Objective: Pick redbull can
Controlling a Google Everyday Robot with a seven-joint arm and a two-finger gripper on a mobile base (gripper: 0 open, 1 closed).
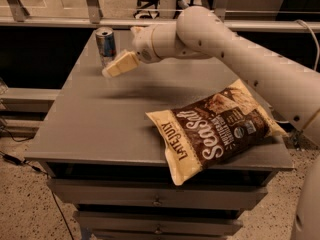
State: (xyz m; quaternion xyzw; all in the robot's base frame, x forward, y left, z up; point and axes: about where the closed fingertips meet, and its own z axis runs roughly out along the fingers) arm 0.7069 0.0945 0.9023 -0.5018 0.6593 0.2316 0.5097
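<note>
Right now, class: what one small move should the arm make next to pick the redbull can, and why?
Probably ease the tool slightly closer to the redbull can: its tip hangs just beside the can's lower half, apparently not yet around it. The can stands upright near the table's back edge, well away from the chip bag.
</note>
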